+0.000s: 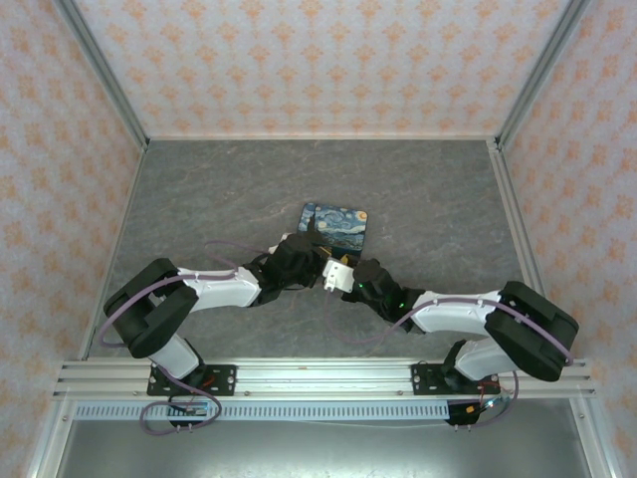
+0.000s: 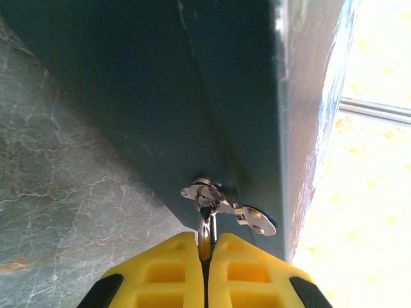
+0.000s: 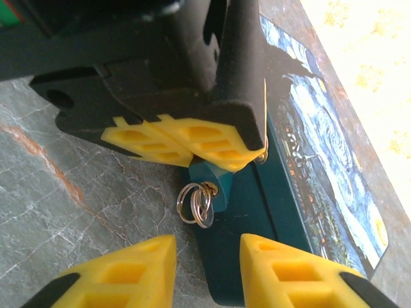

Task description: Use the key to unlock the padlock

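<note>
Padlock (image 2: 205, 231): you see only its metal shackle in the left wrist view, threaded through the hasp (image 2: 226, 206) on the dark side wall of the starry-night box (image 1: 336, 223). The teal body shows below the pads in the right wrist view.

Left gripper (image 2: 205, 242): yellow fingers pressed together and pinching that shackle, right up against the box wall.

Key (image 3: 210, 182): in the right wrist view the head shows against the padlock's teal body, just under the left gripper's fingers (image 3: 192, 144), beside the box's side. A split key ring (image 3: 196, 205) hangs from it. The blade is covered, so you cannot tell whether it sits in the lock; probably it does, given how the head stands out.

Right gripper (image 3: 207, 251): fingers spread, nothing between them, hovering just short of the key ring and touching neither ring nor key.

In the top view both arms reach in and meet at the near edge of the box, mid-way across the grey marbled table (image 1: 209, 199).
</note>
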Available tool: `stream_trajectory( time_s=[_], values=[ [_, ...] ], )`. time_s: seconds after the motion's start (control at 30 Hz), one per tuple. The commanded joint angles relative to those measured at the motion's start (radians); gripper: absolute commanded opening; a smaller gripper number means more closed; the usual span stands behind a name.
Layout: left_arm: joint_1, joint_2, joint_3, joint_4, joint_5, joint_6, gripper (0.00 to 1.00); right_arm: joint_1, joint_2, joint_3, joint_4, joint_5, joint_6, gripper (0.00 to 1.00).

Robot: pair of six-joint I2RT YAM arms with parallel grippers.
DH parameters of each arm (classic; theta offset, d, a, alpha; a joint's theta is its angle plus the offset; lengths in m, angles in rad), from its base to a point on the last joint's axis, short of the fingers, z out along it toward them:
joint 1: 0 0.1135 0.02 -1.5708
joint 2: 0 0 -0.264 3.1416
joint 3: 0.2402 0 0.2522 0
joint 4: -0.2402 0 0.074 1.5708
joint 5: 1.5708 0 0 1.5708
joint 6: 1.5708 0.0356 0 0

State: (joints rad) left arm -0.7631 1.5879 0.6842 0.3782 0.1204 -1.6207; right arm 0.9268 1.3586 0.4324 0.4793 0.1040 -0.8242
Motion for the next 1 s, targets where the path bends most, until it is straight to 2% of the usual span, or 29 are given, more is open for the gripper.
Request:
stream_trajectory(
  time_s=[0.0,0.33,0.63,0.97],
  values=[
    [0.010,-0.023,0.032,0.001,-0.004,0.024,0.00,0.005,-0.001,0.031,0.041,-0.018,0.024,0.28],
    [0.010,-0.022,0.031,0.000,-0.002,0.022,0.00,0.007,0.003,0.038,0.059,-0.039,0.063,0.20],
    [0.010,-0.020,0.029,0.007,0.003,0.021,0.00,0.007,0.031,0.051,0.078,-0.021,0.126,0.02],
    [0.010,-0.021,0.026,0.013,0.002,0.019,0.00,0.007,0.058,0.055,0.117,-0.019,0.415,0.00]
  ],
)
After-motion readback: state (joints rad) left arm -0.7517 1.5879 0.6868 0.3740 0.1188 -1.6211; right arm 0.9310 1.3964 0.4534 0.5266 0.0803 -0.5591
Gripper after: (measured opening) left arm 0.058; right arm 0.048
